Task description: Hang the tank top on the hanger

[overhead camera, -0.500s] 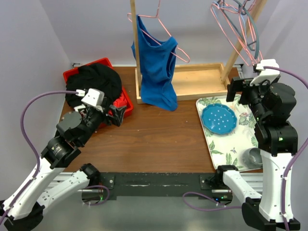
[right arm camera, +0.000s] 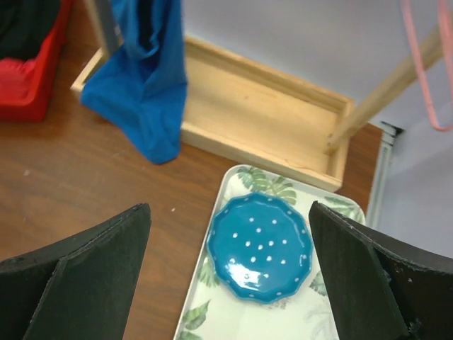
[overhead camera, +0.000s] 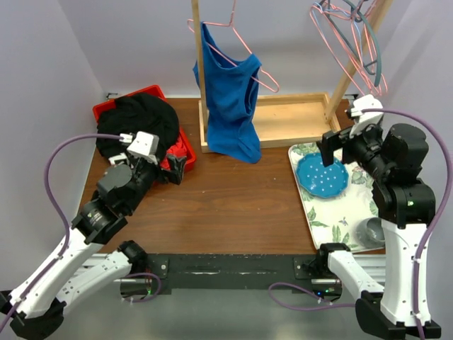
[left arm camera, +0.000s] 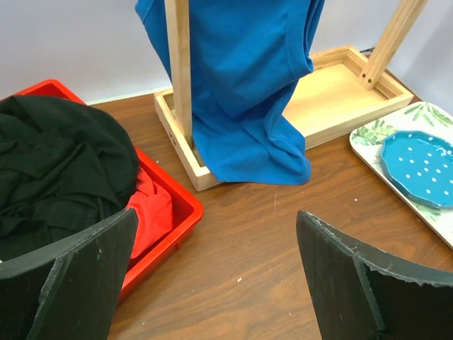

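Observation:
A black garment heap point(overhead camera: 141, 120) fills the red bin point(overhead camera: 185, 147); it also shows in the left wrist view point(left arm camera: 56, 163). I cannot tell a separate black tank top with straps apart from it. Thin pink wire hangers point(overhead camera: 352, 62) hang with a teal one on the rack's slanted post at the top right; a pink wire point(right arm camera: 417, 71) shows in the right wrist view. My left gripper point(overhead camera: 177, 167) is open and empty beside the bin's right edge point(left arm camera: 216, 283). My right gripper point(overhead camera: 333, 149) is open and empty above the blue plate point(right arm camera: 230, 283).
A blue tank top point(overhead camera: 230, 99) hangs on another pink hanger from the wooden rack point(overhead camera: 294, 117). A leaf-print tray point(overhead camera: 318, 212) at the right holds a blue dotted plate point(overhead camera: 322, 175) and a grey cup point(overhead camera: 371, 228). Red cloth point(left arm camera: 152, 209) lies in the bin.
My right gripper has moved left and down, away from the hangers, to above the blue plate. My left arm has barely moved.

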`<act>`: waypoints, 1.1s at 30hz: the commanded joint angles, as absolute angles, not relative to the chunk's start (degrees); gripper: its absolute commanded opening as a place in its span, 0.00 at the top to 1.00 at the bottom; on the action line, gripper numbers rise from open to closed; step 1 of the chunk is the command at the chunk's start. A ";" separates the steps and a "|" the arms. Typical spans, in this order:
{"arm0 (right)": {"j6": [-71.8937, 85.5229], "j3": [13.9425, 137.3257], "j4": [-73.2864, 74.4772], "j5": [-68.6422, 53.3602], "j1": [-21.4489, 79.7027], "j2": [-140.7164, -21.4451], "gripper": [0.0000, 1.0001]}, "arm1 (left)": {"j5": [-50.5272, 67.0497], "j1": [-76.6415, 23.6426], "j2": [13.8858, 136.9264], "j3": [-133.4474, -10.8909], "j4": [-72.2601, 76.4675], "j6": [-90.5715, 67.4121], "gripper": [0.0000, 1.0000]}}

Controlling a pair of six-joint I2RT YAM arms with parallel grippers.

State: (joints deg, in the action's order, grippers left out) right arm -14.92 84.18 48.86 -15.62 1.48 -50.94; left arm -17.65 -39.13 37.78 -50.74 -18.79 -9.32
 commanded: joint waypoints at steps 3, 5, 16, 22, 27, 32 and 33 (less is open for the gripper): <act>-22.76 72.38 49.32 -34.97 1.32 -50.71 0.01 | -10.18 -31.06 46.22 -50.89 -7.94 -14.21 0.00; -23.55 68.05 48.00 -38.92 1.32 -50.71 0.01 | -1.01 -19.55 49.65 -50.63 -4.24 -21.13 0.01; -24.08 48.86 38.76 -42.45 1.06 -49.56 0.01 | -9.47 -5.10 72.21 -62.29 -12.99 -36.20 0.07; -24.26 48.34 37.88 -42.80 1.06 -50.45 0.01 | -17.93 -4.40 85.84 -70.12 -20.66 -40.34 0.19; -24.35 48.25 37.71 -42.45 1.14 -50.54 0.01 | -16.88 -4.39 94.12 -74.78 -21.62 -39.90 0.42; -24.26 48.16 37.53 -42.63 1.06 -50.89 0.01 | -18.45 -4.39 102.38 -79.18 -24.69 -39.20 0.51; -24.26 48.16 37.62 -42.54 1.05 -50.89 0.01 | -18.72 -4.39 102.91 -79.71 -24.70 -39.11 0.58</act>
